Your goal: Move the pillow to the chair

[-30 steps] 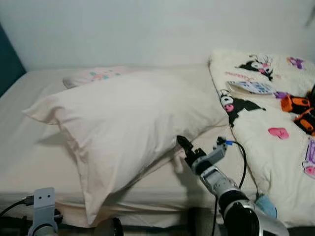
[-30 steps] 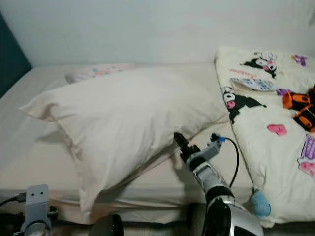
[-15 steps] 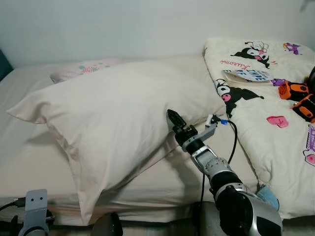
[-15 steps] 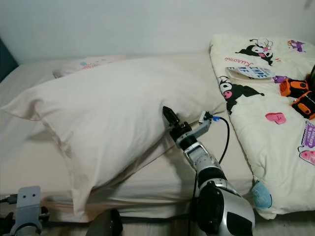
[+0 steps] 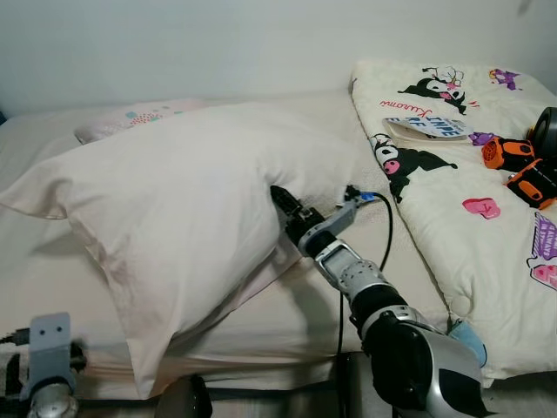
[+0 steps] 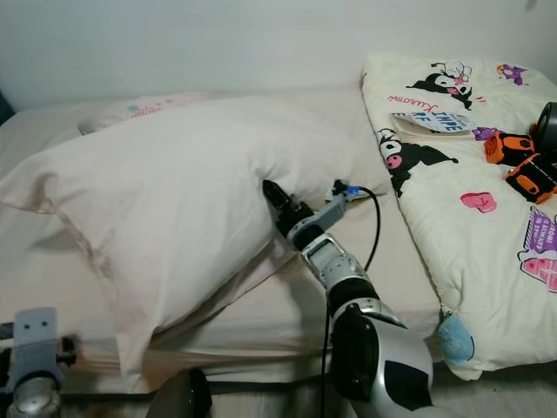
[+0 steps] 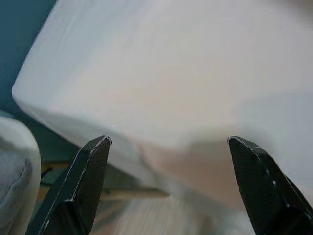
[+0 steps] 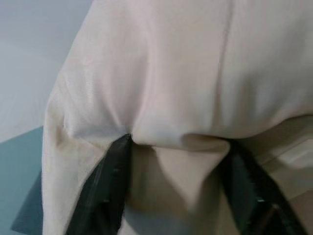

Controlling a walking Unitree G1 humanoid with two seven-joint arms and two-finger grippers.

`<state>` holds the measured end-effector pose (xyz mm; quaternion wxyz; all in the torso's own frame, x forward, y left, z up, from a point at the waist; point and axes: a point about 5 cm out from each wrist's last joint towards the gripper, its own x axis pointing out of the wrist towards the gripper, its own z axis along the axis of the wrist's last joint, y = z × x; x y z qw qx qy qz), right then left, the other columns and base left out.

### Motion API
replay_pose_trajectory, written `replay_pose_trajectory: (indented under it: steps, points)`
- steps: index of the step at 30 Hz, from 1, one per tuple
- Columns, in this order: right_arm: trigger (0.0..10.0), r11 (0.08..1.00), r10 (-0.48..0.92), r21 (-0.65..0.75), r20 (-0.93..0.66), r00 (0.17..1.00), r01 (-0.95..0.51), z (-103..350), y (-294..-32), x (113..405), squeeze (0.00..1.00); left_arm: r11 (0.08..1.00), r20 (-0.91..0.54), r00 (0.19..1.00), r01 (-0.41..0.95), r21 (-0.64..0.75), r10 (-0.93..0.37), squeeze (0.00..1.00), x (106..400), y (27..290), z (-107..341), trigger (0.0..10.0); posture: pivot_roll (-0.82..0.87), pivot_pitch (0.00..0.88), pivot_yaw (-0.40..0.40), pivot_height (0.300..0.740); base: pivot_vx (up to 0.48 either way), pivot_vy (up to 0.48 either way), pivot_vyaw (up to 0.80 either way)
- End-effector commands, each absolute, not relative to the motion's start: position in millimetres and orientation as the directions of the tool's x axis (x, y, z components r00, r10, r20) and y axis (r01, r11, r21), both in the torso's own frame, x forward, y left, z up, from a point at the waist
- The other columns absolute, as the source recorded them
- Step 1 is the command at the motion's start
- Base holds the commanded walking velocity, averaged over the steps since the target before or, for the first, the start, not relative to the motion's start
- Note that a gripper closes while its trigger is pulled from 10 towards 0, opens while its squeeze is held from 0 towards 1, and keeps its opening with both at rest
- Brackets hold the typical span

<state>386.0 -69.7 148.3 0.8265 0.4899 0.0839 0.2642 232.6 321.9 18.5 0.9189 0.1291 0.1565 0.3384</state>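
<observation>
Large cream-coloured pillow in a soft cotton case, lying diagonally across the bed with the pale sheet; one corner points toward the bed's left side, another hangs over the near edge of the mattress. Part of a chair can be made out at the left edge of the left wrist view.

Right gripper, at the end of the silver right arm, reaches forward from the lower right and presses into the pillow's right flank, about midway along it. In the right wrist view its two black fingers stand apart, jaws spread, with a bulge of pillow fabric lying between and over the tips; the cloth is dented where they touch. A black cable with a blue connector loops up from the wrist.

Left gripper, low at the near left beside the bed; in the left wrist view its jaws are spread wide, nothing between them, facing the corner of the mattress. Its grey bracket shows at the lower left of the head view.

Behind the large pillow, near the white wall, lies a small flat pillow with a pastel print. To the right, a cream quilt printed with black cartoon figures and pink hearts covers the bed; on it rest an orange-and-black toy vehicle, a second one just beside it, and a white-and-blue printed booklet.
</observation>
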Motion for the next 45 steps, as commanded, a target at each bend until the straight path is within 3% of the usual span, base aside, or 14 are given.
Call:
replay_pose_trajectory:
  steps: [1,12,14,15,18,24,27,33,36,45]
  points:
    - [0.0,0.401,0.532,0.851,0.084,0.842,-0.338,146,-59,384,0.00,0.725,-0.162,0.721,-0.600,0.338,0.673,0.00,235,331,29,10.0,0.06,0.142,0.026,0.487,0.000,0.000,0.00]
    - [0.0,0.482,0.505,0.791,0.102,0.857,-0.378,151,-72,388,0.00,0.715,-0.164,0.701,-0.645,0.270,0.694,0.00,246,332,39,10.0,0.04,0.132,0.026,0.487,0.000,0.000,0.00]
    - [0.0,0.464,0.507,0.790,0.136,0.851,-0.402,156,-74,390,0.00,0.714,-0.170,0.697,-0.648,0.265,0.696,0.00,247,332,38,10.0,0.04,0.129,0.026,0.487,0.000,0.000,0.00]
    - [0.0,0.382,0.508,0.785,0.262,0.820,-0.487,173,-77,392,0.00,0.714,-0.180,0.693,-0.653,0.255,0.698,0.00,248,331,38,10.0,0.03,0.119,0.024,0.487,0.000,0.000,0.00]
    - [0.0,0.336,0.515,0.759,0.347,0.783,-0.557,189,-80,395,0.00,0.713,-0.209,0.683,-0.657,0.243,0.700,0.00,250,329,36,10.0,0.03,0.110,0.022,0.497,-0.102,0.000,0.00]
    - [0.0,0.305,0.498,0.686,0.476,0.725,-0.660,224,-92,399,0.00,0.715,-0.227,0.678,-0.658,0.237,0.699,0.00,255,326,35,10.0,0.01,0.091,0.017,0.516,-0.480,0.000,0.00]
    - [0.0,0.299,0.500,0.592,0.570,0.652,-0.748,254,-99,398,0.00,0.724,-0.231,0.687,-0.649,0.232,0.689,0.00,259,320,35,10.0,0.00,0.076,0.019,0.530,-0.100,0.000,0.00]
    - [0.0,0.286,0.516,0.540,0.609,0.602,-0.791,267,-101,394,0.00,0.731,-0.244,0.689,-0.642,0.231,0.683,0.00,261,315,32,10.0,-0.01,0.068,0.004,0.553,0.000,0.000,0.00]
    - [0.0,0.289,0.527,0.533,0.605,0.597,-0.795,266,-102,393,0.00,0.712,-0.325,0.647,-0.687,0.144,0.690,0.00,255,312,21,10.0,-0.02,0.058,-0.001,0.568,0.000,0.000,0.00]
    - [0.0,0.265,0.528,0.507,0.636,0.563,-0.820,275,-100,387,0.00,0.742,-0.392,0.645,-0.644,0.183,0.656,0.00,246,302,4,10.0,-0.02,0.038,0.003,0.605,0.000,0.000,0.00]
